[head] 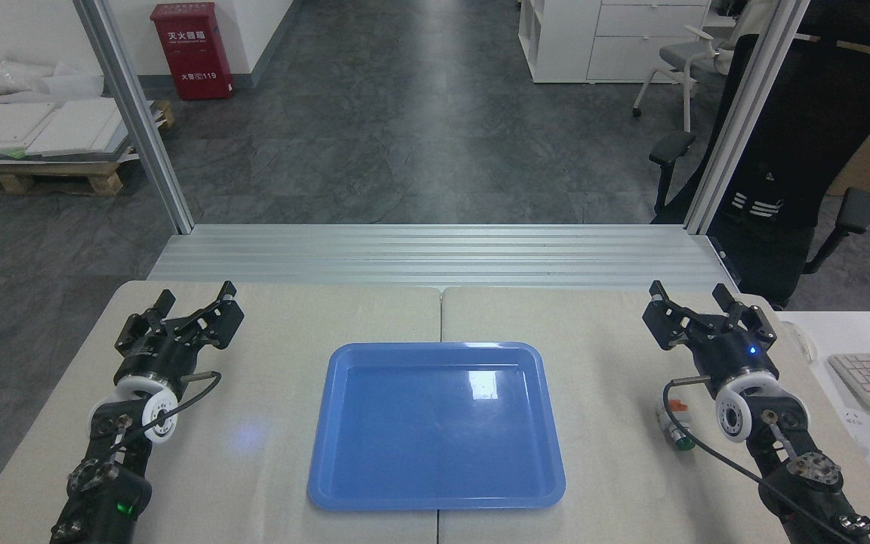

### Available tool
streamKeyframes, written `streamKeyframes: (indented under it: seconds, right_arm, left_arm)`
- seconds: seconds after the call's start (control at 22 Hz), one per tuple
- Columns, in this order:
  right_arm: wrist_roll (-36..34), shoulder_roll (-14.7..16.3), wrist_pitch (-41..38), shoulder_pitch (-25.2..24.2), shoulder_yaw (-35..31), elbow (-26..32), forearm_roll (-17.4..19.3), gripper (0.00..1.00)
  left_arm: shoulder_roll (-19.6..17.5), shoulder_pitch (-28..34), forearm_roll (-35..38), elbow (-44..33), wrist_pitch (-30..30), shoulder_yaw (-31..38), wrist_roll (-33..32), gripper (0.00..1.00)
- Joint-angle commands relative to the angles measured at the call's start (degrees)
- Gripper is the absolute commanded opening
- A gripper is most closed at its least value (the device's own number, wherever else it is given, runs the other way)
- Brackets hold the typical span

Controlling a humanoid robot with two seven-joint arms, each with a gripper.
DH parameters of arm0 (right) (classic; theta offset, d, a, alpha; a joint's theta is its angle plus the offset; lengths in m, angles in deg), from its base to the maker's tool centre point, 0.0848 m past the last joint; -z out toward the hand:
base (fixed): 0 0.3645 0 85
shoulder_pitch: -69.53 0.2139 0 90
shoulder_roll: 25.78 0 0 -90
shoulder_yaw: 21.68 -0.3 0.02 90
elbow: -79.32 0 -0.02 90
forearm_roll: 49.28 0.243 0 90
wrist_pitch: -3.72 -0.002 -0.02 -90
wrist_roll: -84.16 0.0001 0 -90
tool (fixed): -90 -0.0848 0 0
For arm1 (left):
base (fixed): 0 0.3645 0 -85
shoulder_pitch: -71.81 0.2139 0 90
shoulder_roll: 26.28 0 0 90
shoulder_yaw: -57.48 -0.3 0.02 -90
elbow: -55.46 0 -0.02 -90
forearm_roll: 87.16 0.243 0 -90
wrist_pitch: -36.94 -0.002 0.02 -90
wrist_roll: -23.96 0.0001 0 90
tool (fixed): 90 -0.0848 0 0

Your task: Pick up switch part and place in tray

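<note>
Switch part (675, 427) | long axis near-far, green btn twd robot | both pincers open, empty

tray (435, 483): glossy blue | switch part (675, 426) right of tray: white-grey, orange tab, green button (silver collar)

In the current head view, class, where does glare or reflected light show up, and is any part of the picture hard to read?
Head view: white ceiling-light glare sits on the glossy tray, upper right of its floor; a faint bluish patch of light lies on the table left of it. The picture is sharp overall, but the switch part is small and partly hidden by the right arm's cable.
</note>
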Motion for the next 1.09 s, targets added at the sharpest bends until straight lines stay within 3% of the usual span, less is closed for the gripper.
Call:
streamKeyframes:
  seconds: [0.0, 1.05]
  right_arm:
    - [0.0, 0.0, 0.1, -0.1, 0.3, 0.0, -0.1, 0.97]
    - [0.0, 0.0, -0.1, -0.3, 1.0, 0.0, 0.0, 0.97]
  left_arm:
    - [0.0, 0.0, 0.0, 0.0, 0.1, 0.0, 0.0, 1.0]
    - [0.0, 0.0, 0.0, 0.0, 0.0, 0.0, 0.0, 1.0]
